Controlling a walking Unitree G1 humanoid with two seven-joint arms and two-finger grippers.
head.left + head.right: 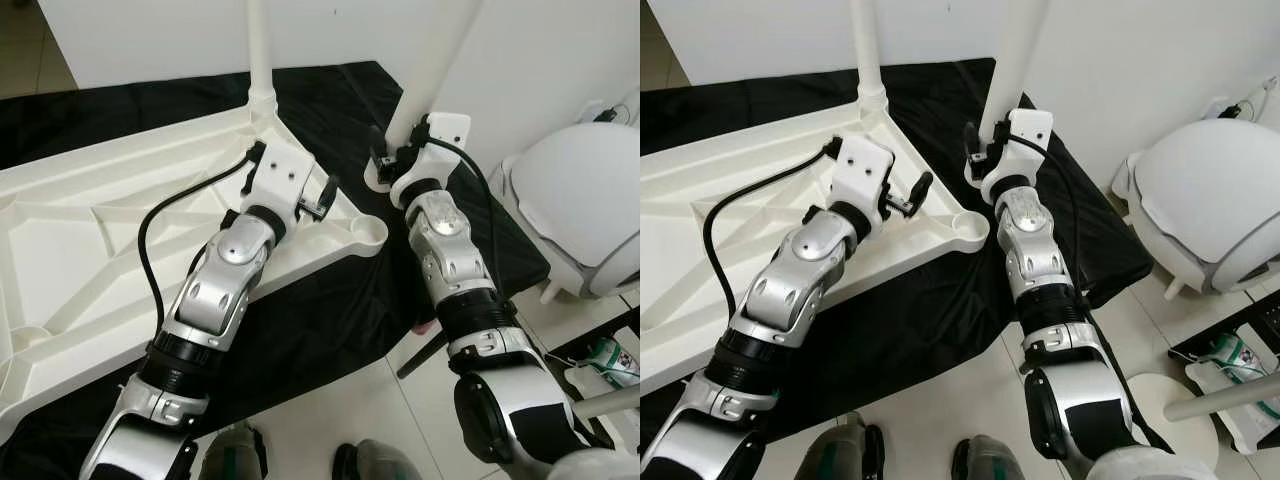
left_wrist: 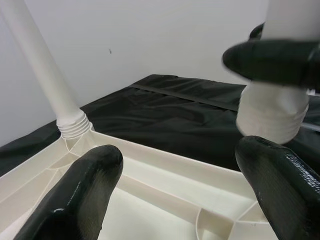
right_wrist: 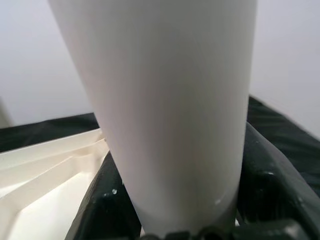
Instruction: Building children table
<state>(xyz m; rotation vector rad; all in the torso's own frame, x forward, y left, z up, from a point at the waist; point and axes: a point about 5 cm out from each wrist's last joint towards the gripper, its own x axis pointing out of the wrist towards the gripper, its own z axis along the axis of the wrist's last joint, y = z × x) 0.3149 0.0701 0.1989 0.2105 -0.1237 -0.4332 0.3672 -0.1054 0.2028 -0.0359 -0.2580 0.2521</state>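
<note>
The white plastic ribbed tabletop (image 1: 90, 250) lies upside down on a black cloth (image 1: 330, 320) spread over a table, with one white tubular leg (image 1: 260, 50) standing upright in its far corner socket. The right gripper (image 1: 385, 160) is clamped around a second white plastic leg (image 1: 430, 70), held just beyond the tabletop's near right corner socket (image 1: 365, 232). The left gripper (image 1: 322, 197) hovers over that corner, fingers (image 2: 80, 195) spread apart. A white domed appliance (image 1: 580, 200) stands well apart at the right.

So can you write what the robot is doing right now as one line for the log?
right gripper: shut on loose table leg, held near empty corner socket | left gripper: open over upturned tabletop | screwed-in leg: upright
</note>
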